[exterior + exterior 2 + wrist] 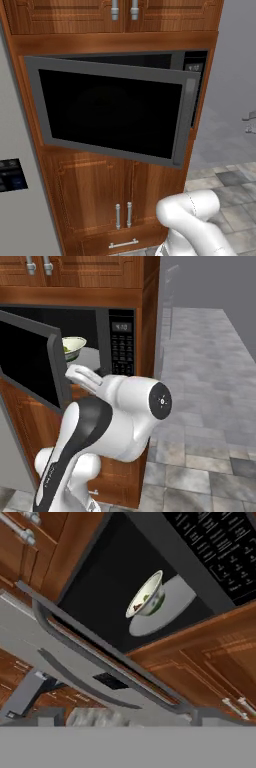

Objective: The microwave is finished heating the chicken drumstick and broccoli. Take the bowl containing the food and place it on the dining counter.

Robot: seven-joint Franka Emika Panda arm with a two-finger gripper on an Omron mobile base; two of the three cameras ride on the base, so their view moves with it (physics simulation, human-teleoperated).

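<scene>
The microwave [122, 341] has its black glass door [110, 112] swung partly open. Inside, the cream-white bowl [147, 597] stands on the round grey turntable [167, 607]; the bowl [74, 346] also shows past the door's edge. In it lie a reddish-brown drumstick [136, 606] and green broccoli [146, 598]. My gripper [122, 717] is open and holds nothing. It hangs below and in front of the opening, well short of the bowl. The dining counter is out of view.
The open door's grey edge and handle [75, 662] lie between my hand and the microwave's interior. Wooden cabinet doors [120, 200] sit below the microwave, and more above it. Grey tiled floor [210, 406] stretches to the right. A grey appliance side [20, 200] stands at left.
</scene>
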